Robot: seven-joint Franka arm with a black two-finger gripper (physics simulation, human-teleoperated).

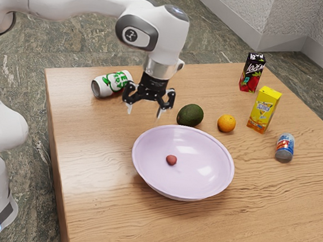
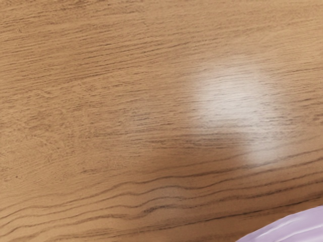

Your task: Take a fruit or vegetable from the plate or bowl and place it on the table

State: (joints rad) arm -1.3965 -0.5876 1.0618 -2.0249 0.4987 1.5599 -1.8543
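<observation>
My gripper (image 1: 144,112) is open above the table, just behind the bowl's rim in the exterior view, with nothing between its fingers. The pale purple bowl (image 1: 202,165) stands on the table (image 1: 102,217) and holds one small reddish-brown fruit or vegetable (image 1: 171,160). Beside the bowl, on the table, lie a dark green avocado (image 1: 190,115) and an orange (image 1: 226,123). In the wrist view, bare wood of the table (image 2: 126,111) lies under my hand, and part of the bowl (image 2: 298,227) reaches into a corner.
A white and green can (image 1: 112,83) lies on its side near the table's back edge. Toward the exterior view's right stand a dark juice carton (image 1: 252,73) and a yellow carton (image 1: 264,110), with a small blue and red can (image 1: 284,147) nearby.
</observation>
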